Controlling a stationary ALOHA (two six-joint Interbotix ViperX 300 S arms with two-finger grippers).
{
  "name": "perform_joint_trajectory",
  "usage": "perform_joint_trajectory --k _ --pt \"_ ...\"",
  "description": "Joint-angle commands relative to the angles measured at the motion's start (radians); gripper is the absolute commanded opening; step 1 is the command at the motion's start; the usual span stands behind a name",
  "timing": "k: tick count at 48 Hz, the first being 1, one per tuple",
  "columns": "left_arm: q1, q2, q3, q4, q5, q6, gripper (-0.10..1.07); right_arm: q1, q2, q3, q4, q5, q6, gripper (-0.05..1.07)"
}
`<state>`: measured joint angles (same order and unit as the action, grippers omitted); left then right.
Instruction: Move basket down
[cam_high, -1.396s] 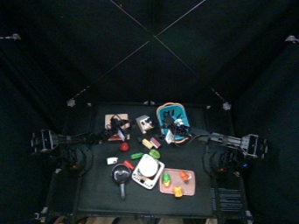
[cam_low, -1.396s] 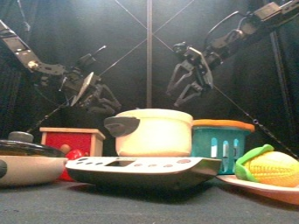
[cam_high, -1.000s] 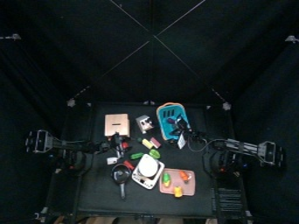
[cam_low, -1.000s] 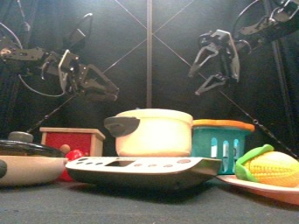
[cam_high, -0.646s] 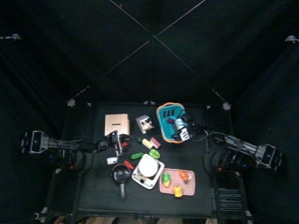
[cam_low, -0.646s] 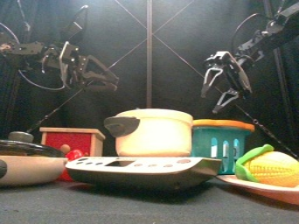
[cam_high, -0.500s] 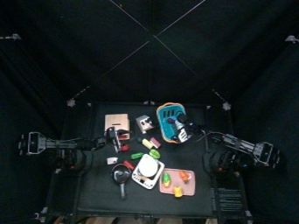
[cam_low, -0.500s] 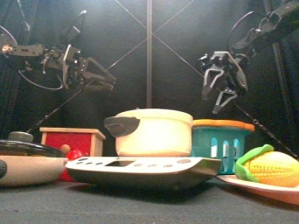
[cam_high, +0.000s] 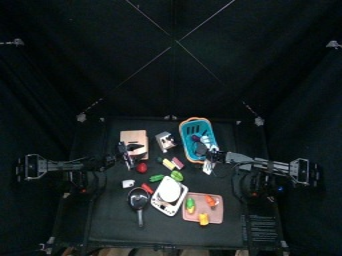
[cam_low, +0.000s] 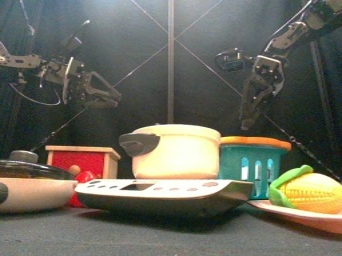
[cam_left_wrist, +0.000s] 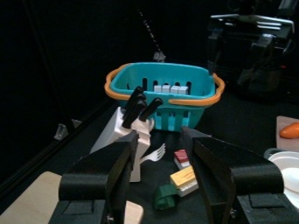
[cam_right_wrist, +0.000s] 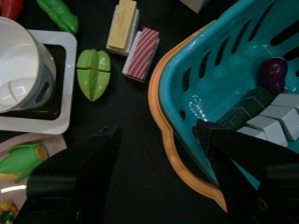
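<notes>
The teal-blue basket (cam_high: 199, 134) with an orange rim stands at the table's back, right of the middle. It shows at the right in the front view (cam_low: 254, 165) and holds a purple item (cam_right_wrist: 274, 70) and small boxes. My right gripper (cam_high: 211, 152) is open at the basket's near rim. In the right wrist view its jaws stand on either side of the rim (cam_right_wrist: 173, 131), without closing on it. My left gripper (cam_high: 127, 152) is open and empty, left of the basket, which it faces (cam_left_wrist: 163, 94).
A red box with a tan top stands left of the basket. A white pot on a scale (cam_low: 171, 150), a pan (cam_low: 27, 185) and a plate with corn (cam_low: 314, 190) stand in front. Small food pieces (cam_right_wrist: 91, 70) lie between.
My right gripper came down to the basket's rim. My left arm drew back to the left and its gripper rose.
</notes>
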<state>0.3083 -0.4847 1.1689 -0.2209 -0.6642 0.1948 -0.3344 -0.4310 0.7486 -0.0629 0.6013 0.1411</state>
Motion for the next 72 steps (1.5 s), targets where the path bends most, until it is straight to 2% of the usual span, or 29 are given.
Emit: perform_joint_trajectory --k 1,14,28,34,42,48,64,72 --pt "0.005 -0.002 -0.009 -0.003 -0.005 -0.002 0.82 -0.003 0.002 -0.003 -0.002 -0.018 -0.006 0.98" --pt "0.011 0.002 -0.003 -0.018 -0.005 -0.002 0.82 -0.023 0.051 0.023 -0.031 -0.058 -0.006 0.98" --pt "0.011 0.0 -0.002 -0.031 -0.005 -0.002 0.82 -0.023 0.117 0.009 -0.032 -0.071 -0.008 0.97" --pt "0.011 0.0 0.0 -0.031 -0.005 -0.002 0.82 -0.023 0.137 0.002 -0.034 -0.067 -0.009 0.9" --pt "0.011 0.002 0.002 -0.029 -0.006 -0.002 0.82 -0.023 0.138 0.005 -0.037 -0.058 -0.006 0.72" --pt "0.012 0.0 0.003 -0.031 -0.005 -0.002 0.82 -0.023 0.132 -0.002 -0.037 -0.037 -0.005 0.63" --pt "0.012 0.0 0.005 -0.029 -0.005 -0.002 0.82 -0.008 0.087 -0.011 -0.028 -0.023 -0.009 0.61" --pt "0.012 0.002 0.005 -0.031 -0.005 -0.002 0.82 0.051 0.087 -0.009 -0.018 -0.014 -0.012 0.61"
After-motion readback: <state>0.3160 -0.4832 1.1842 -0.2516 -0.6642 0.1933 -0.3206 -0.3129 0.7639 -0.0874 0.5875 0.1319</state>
